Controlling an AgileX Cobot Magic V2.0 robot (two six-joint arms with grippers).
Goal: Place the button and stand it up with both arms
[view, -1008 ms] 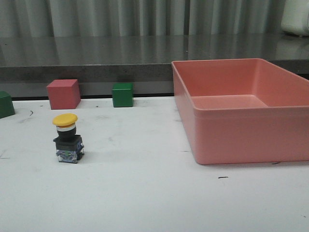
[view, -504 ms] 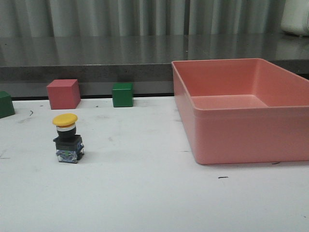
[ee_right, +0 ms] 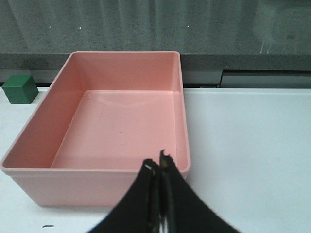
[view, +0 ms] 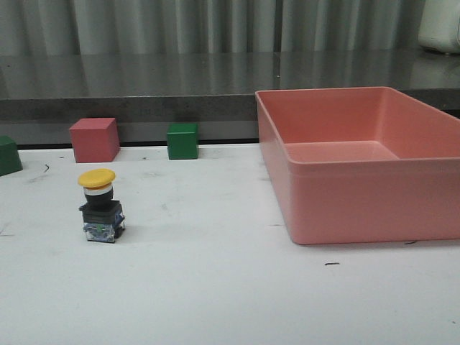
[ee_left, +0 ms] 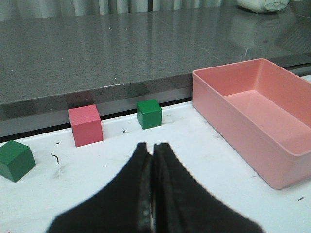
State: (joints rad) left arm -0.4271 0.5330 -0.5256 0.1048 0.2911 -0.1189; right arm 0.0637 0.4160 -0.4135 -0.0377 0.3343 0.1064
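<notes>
A white table (view: pixel 215 287), scuffed with small dark marks, runs up to a grey stone ledge (view: pixel 144 79) with pale curtains behind it. On the left part of the table the button (view: pixel 100 205) stands upright on its boxy black base, yellow cap on top, alone and touched by nothing. Behind it, along the ledge, sit a pink cube (view: pixel 94 139) and a green cube (view: pixel 182 141), with the edge of another green cube (view: pixel 8 155) at the far left. Well apart to the right lies an open pink bin (view: pixel 402 201).

Only the front view shows the button; neither arm appears there. The left wrist view shows the left gripper (ee_left: pixel 152 147) with its black fingers pressed together and nothing between them, facing the cubes. The right wrist view shows the right gripper (ee_right: pixel 158 166) likewise closed and empty, held high and well short of the bin.
</notes>
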